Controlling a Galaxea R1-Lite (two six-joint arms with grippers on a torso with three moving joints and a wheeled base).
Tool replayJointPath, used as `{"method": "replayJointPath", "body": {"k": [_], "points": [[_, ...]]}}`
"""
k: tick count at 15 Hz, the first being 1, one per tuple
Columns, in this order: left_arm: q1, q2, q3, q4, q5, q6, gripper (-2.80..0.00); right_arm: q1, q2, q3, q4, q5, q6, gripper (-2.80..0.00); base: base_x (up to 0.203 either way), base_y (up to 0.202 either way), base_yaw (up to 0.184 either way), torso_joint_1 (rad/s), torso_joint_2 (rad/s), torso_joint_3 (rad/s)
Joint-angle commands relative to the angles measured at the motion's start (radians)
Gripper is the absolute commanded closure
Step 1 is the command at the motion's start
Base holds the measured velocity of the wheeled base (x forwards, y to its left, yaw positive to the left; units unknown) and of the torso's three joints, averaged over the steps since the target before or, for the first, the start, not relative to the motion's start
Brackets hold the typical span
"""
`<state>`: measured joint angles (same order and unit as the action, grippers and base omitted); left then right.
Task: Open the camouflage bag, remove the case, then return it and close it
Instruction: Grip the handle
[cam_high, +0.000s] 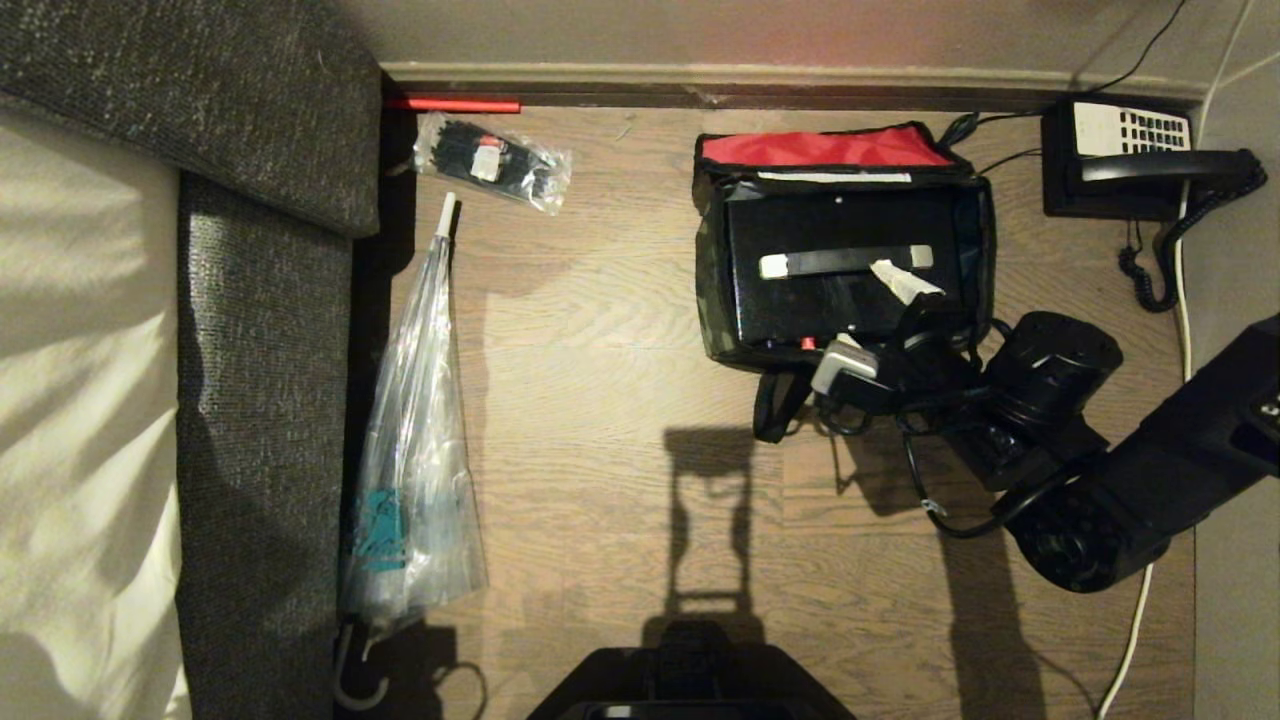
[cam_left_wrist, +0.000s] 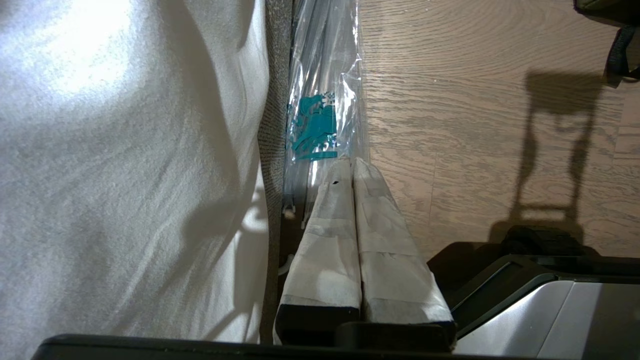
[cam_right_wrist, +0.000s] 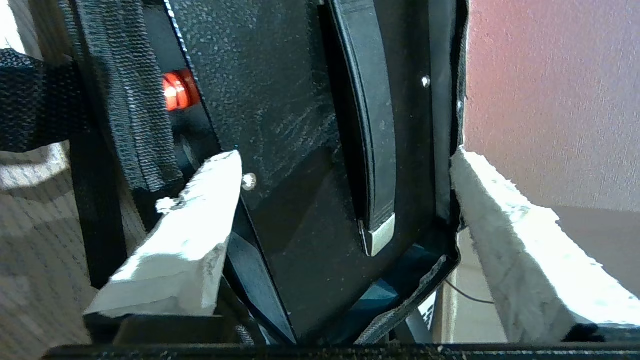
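The camouflage bag (cam_high: 708, 300) stands open on the wooden floor by the far wall, its red-lined lid (cam_high: 820, 148) folded back. The black case (cam_high: 800, 300) lies inside it, filling the opening, with a dark bar (cam_high: 850, 260) on top that is whitish at both ends. My right gripper (cam_high: 875, 325) hovers over the case's near right corner, open, with nothing between its taped fingers. In the right wrist view the gripper (cam_right_wrist: 345, 157) straddles the case (cam_right_wrist: 280, 125) and the bar's pale end (cam_right_wrist: 377, 235). The left gripper (cam_left_wrist: 350, 165) is shut and hangs high above the floor beside the bed.
A black desk telephone (cam_high: 1120, 160) with its coiled cord sits right of the bag by the wall. A clear wrapped umbrella (cam_high: 415, 450) and a small plastic packet (cam_high: 490, 160) lie along the grey bed frame (cam_high: 250, 400) at left. Bare floor lies between them.
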<state>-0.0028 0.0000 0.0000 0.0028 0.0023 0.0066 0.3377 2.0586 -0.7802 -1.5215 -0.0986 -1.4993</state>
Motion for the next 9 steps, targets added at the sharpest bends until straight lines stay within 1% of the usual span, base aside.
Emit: {"method": "replayJointPath", "body": {"k": [1,2,5,9], "points": [[0.000,0.000,0.001,0.000,0.000,0.000,0.00,0.001,0.015,-0.004,-0.009,-0.005,-0.003,-2.80,0.000,0.000,0.000,0.000,0.00,0.000],[0.000,0.000,0.001,0.001,0.000,0.000,0.00,0.001,0.024,-0.011,-0.009,-0.007,-0.004,-2.80,0.000,0.000,0.000,0.000,0.00,0.000],[0.000,0.000,0.002,0.002,0.001,0.000,0.00,0.000,0.020,-0.021,-0.009,-0.064,-0.001,-2.80,0.000,0.000,0.000,0.000,0.00,0.000],[0.000,0.000,0.000,0.001,0.000,0.001,0.00,-0.011,0.015,-0.089,-0.009,-0.081,0.002,-2.80,0.000,0.000,0.000,0.000,0.00,0.000]]}}
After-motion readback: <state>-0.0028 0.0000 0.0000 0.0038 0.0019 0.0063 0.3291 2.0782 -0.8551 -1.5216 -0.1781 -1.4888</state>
